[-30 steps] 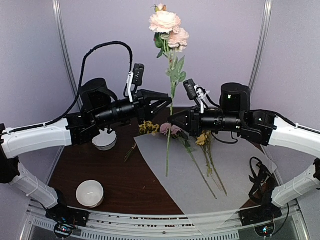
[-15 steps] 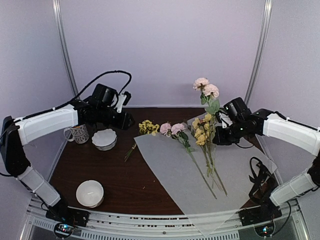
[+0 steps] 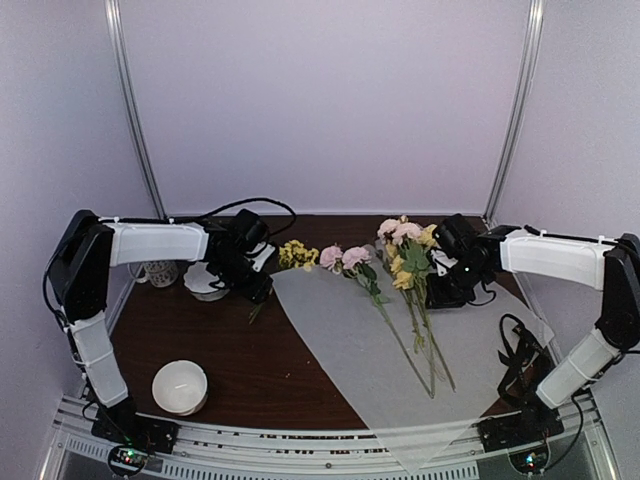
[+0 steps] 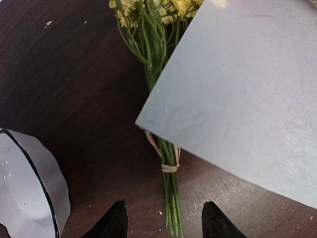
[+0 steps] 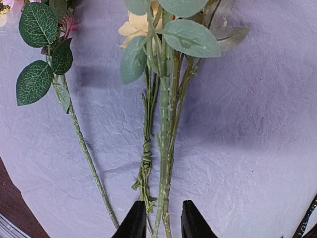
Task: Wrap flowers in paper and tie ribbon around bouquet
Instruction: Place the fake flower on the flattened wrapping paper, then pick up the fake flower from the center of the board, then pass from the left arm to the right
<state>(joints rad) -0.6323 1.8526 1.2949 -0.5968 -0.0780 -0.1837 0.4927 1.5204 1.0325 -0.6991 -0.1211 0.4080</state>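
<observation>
Along the left edge of the desk (image 3: 250, 370) stand a mug (image 3: 158, 272) and a scalloped white bowl (image 3: 205, 282), with a plain white bowl (image 3: 180, 386) near the front rail. Bare dark wood lies open between that bowl and the paper (image 3: 380, 350). The left hand (image 4: 164, 224) hangs low just beside the scalloped bowl, its fingers about half apart and gripping nothing. The cut ends of a small yellow sprig (image 3: 297, 254) lie between the tips without touching them. The sprig is tied with a tan band (image 4: 169, 166), and its stems pass under the paper's left corner. The sheet spreads across the middle and right of the desk, its near point hanging over the front edge. The flowers (image 3: 403, 250) lie on it with blooms toward the back and stems toward the front, and a pink pair (image 3: 345, 257) lies just to their left. The right hand (image 5: 162, 220) sits over these stems, its fingers slightly parted on either side of them and not clamped. A dark tangle (image 3: 520, 350) crowds the right edge; I cannot tell whether it is cable or ribbon.
</observation>
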